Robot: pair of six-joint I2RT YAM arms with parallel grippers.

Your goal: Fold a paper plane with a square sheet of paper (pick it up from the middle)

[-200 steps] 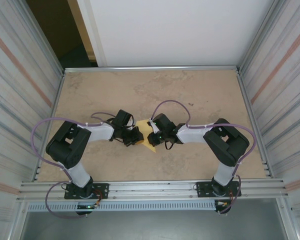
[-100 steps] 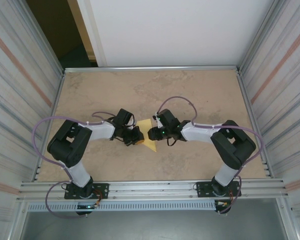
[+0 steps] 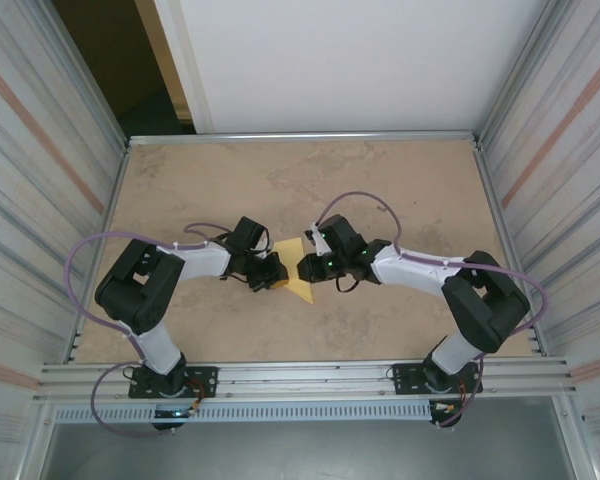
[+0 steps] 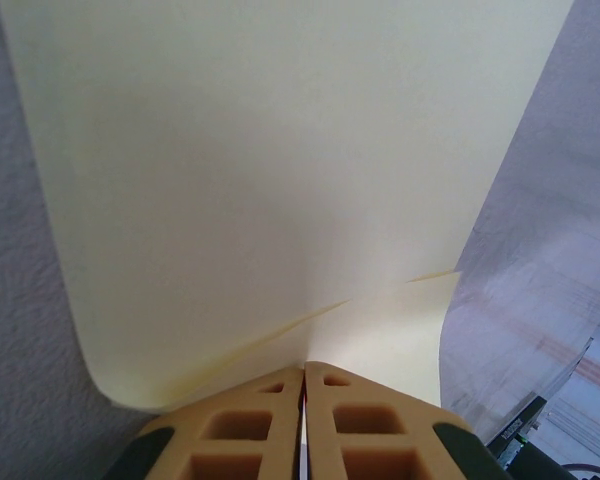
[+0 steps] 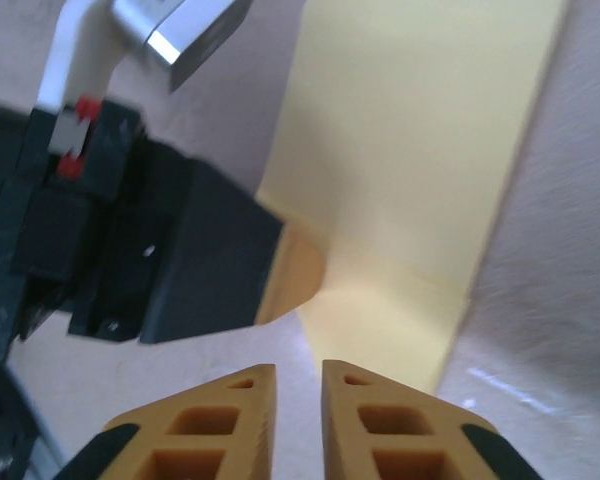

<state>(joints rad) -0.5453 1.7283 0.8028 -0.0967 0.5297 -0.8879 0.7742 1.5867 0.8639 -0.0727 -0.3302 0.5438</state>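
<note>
R gripper (image 5: 300,368) re-set vs a sec ago: arm stretched out more, tips now at sheet (image 5: 420,150) edge, narrow gap (pinching or not, can't tell). L gripper (image 4: 304,368) unchanged, clamped tight on sheet, mid table (image 3: 400,190) between grippers. Prob. regrasp before next fold.

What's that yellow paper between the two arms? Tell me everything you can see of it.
The paper is thin, plain pale yellow and unmarked. It is partly folded: one flap overlaps the main sheet along a slanted edge, and a corner curls. The left claw is shut on its near edge, holding it over the beige table. The right claw sits just short of it, tips slightly apart, gripping nothing.
</note>
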